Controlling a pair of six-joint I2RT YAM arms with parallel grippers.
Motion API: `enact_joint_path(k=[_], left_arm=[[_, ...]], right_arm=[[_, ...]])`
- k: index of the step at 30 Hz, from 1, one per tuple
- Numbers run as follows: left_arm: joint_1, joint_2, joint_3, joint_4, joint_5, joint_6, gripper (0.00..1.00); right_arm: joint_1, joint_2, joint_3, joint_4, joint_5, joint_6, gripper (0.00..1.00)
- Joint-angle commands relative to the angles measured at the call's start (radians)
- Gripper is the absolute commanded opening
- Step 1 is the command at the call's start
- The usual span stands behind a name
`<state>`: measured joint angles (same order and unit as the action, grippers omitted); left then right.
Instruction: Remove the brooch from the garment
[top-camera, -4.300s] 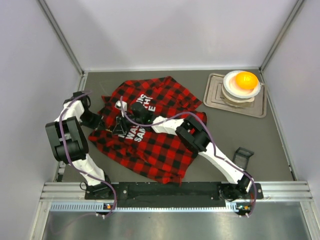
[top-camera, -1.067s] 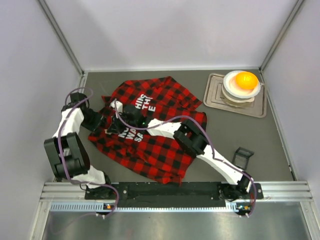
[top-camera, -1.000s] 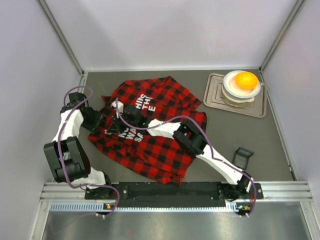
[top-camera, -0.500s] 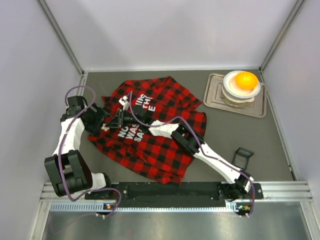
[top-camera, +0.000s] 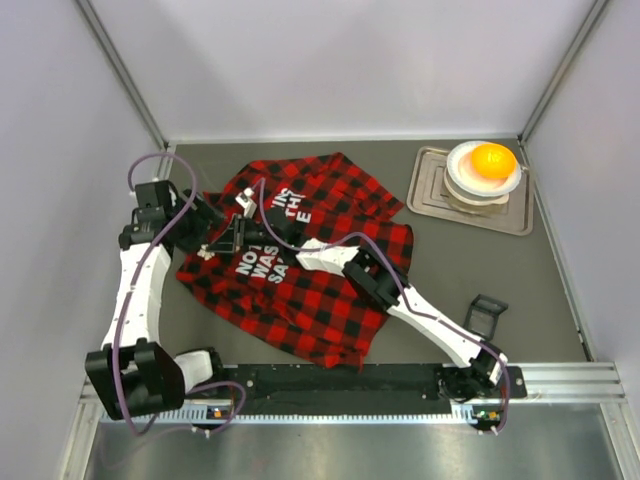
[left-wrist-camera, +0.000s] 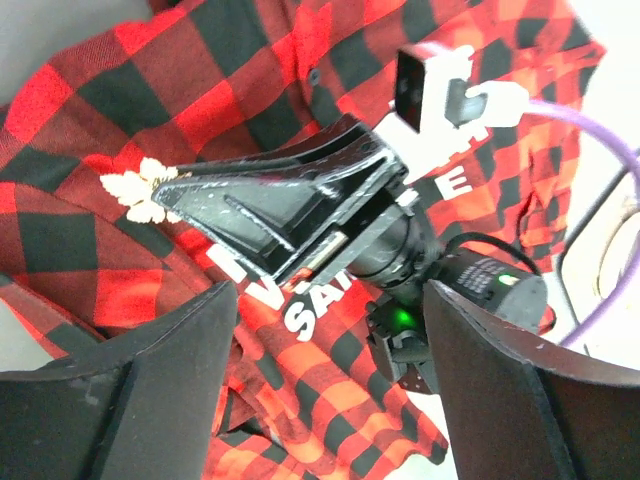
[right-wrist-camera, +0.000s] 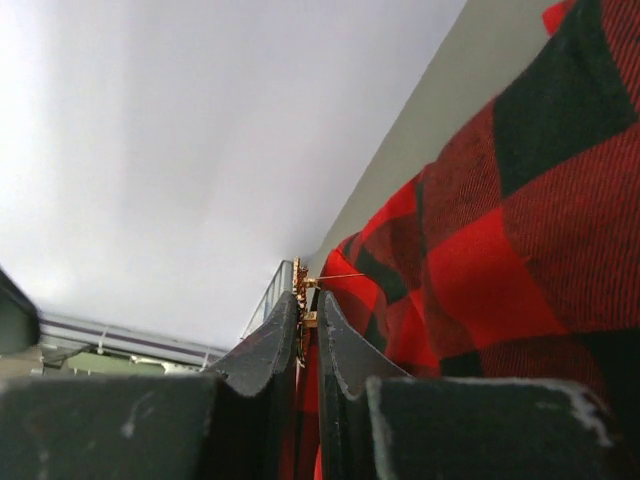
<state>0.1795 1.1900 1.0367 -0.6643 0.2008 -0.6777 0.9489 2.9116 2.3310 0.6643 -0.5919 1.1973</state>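
Observation:
The garment (top-camera: 310, 290), a red-and-black plaid shirt with white letters, lies spread on the grey table. My right gripper (right-wrist-camera: 308, 305) is shut on the brooch (right-wrist-camera: 301, 290), a tiny pale-gold flower ornament, at the shirt's left edge; its thin pin points toward the cloth (right-wrist-camera: 520, 200). In the left wrist view the brooch (left-wrist-camera: 140, 188) shows at the tip of the right gripper (left-wrist-camera: 168, 197) over the plaid (left-wrist-camera: 230, 60). From above, the right gripper (top-camera: 212, 245) reaches left across the shirt. My left gripper (top-camera: 203, 217) hovers just behind it, open (left-wrist-camera: 330, 380), holding nothing.
A grey tray (top-camera: 437, 195) at the back right carries stacked white bowls with an orange ball (top-camera: 492, 160). A small black stand (top-camera: 485, 315) sits right of the shirt. Pale walls close in on three sides.
The left gripper has opened and drawn back and up from the shirt, its arm stretched out further. The right gripper, now shut on the brooch, has shifted slightly left and away.

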Motion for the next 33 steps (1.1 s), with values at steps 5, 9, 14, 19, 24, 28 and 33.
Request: enact_joint_path(k=[5, 9, 14, 19, 24, 28, 33], left_arm=[[-0.081, -0.155, 0.121, -0.026, -0.092, 0.058, 0.74], [-0.094, -0.164, 0.095, -0.018, 0.015, 0.058, 0.72], [-0.098, -0.162, 0.040, 0.020, 0.167, 0.053, 0.54], [-0.136, -0.162, -0.029, 0.084, 0.362, -0.057, 0.51], [-0.309, -0.159, -0.104, 0.159, 0.348, -0.380, 0.55], [-0.448, -0.144, -0.141, 0.250, 0.359, -0.586, 0.51], [-0.644, -0.092, -0.121, 0.261, 0.305, -0.793, 0.45]], right_arm=[[-0.067, -0.455, -0.400, -0.070, -0.032, -0.260, 0.00], [-0.104, -0.621, -0.522, -0.153, -0.098, -0.383, 0.00], [-0.144, -0.845, -0.764, -0.190, -0.135, -0.476, 0.00], [-0.159, -1.104, -1.056, -0.284, -0.010, -0.775, 0.00], [-0.154, -1.398, -1.435, -0.142, 0.254, -0.981, 0.00], [-0.124, -1.578, -1.666, -0.046, 0.426, -1.105, 0.00], [-0.069, -1.747, -1.776, -0.046, 0.588, -1.296, 0.00]])
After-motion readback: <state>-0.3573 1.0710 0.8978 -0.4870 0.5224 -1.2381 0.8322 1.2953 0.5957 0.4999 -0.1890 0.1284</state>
